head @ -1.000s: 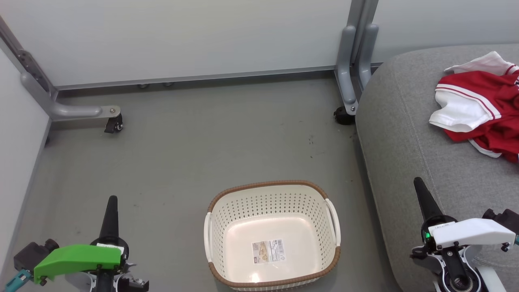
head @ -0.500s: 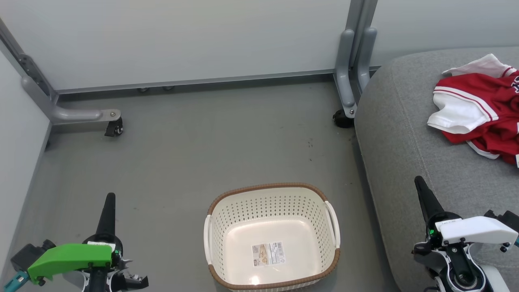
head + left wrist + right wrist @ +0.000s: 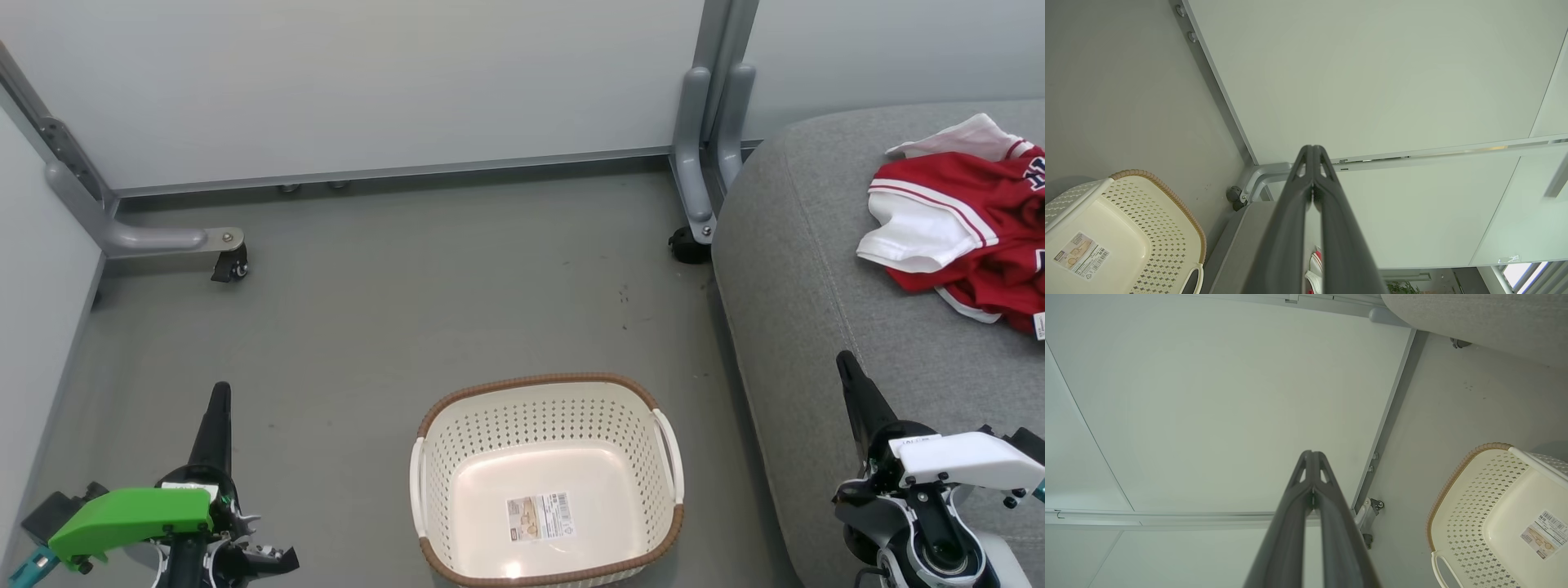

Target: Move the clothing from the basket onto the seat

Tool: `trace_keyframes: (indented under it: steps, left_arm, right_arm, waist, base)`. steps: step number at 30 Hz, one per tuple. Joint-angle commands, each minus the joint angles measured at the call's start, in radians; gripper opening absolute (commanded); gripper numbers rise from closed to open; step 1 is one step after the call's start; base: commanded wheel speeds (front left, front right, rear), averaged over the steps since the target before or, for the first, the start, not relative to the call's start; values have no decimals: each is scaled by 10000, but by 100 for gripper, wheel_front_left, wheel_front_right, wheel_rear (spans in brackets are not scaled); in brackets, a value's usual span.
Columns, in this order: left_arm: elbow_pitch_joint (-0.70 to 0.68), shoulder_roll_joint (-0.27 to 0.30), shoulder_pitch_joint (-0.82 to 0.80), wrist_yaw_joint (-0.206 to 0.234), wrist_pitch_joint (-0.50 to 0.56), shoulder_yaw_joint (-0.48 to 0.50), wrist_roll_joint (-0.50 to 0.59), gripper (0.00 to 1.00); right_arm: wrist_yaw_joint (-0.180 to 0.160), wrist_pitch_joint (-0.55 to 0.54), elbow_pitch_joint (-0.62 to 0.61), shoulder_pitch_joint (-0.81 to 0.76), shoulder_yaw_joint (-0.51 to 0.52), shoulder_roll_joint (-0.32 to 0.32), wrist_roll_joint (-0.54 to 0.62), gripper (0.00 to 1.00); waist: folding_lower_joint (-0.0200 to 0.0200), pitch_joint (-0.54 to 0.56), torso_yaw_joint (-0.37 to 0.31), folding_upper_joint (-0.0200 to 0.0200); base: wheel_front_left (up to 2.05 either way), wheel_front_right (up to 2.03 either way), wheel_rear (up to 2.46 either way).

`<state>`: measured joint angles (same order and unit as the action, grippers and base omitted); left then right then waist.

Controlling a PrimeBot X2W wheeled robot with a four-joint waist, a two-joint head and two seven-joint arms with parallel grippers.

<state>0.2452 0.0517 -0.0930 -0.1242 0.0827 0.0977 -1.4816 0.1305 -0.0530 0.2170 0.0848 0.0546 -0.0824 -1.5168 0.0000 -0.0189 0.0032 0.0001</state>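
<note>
The left gripper (image 3: 220, 394) is hovering over the floor (image 3: 367, 310), fingers pressing together on nothing; the basket (image 3: 535, 382) is standing empty; the right gripper (image 3: 844, 363), likewise closed and empty, is hovering at the seat (image 3: 808, 245), where the clothing (image 3: 967, 224) is lying. Transfer seemingly done: both arms are best parked clear.

Left end effector (image 3: 220, 394), right end effector (image 3: 843, 361) (both closed)
</note>
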Motion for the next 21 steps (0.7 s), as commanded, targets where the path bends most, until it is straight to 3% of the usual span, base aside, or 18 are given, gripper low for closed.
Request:
trace_keyframes:
  steps: [1,21]
  left_arm:
    - [-15,9,-149,-64,46,72,-206,0]
    - [7,-14,-212,-97,352,190,-1329,0]
  right_arm:
    - [4,-70,34,112,45,-26,-227,0]
    - [4,-319,280,237,200,19,-1311,0]
  waist:
    - [0,13,-3,-1]
    - [0,158,-33,-1]
  base:
    - [0,0,0]
    - [0,0,0]
